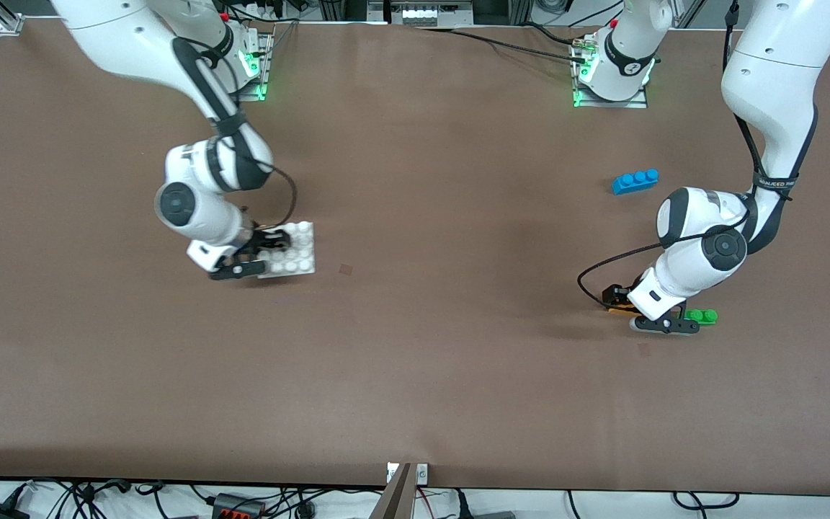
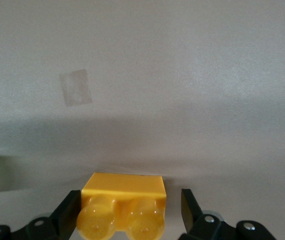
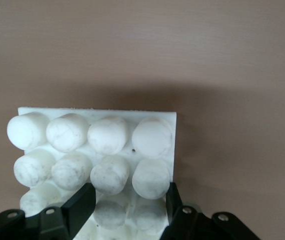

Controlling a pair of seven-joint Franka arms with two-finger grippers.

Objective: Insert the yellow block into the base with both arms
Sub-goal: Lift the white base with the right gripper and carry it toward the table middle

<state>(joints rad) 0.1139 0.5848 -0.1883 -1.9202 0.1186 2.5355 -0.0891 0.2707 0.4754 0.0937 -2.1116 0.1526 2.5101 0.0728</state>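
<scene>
Left end effector (image 2: pixel 127 210) released astride block (image 2: pixel 124 200); right end effector (image 3: pixel 127 202) closed on base (image 3: pixel 97 150) edge. Off-centre closing may twist the block.

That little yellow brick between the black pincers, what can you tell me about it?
The yellow block is a small orange-yellow toy brick of glossy, plastic-looking material, with two round studs side by side on one face. It sits low over the brown table, toward the left arm's end, close beside the green brick. The left gripper straddles it, one black finger at each short end, with a sliver of gap showing on one side. In the front view only an orange sliver shows under the arm's wrist.
</scene>
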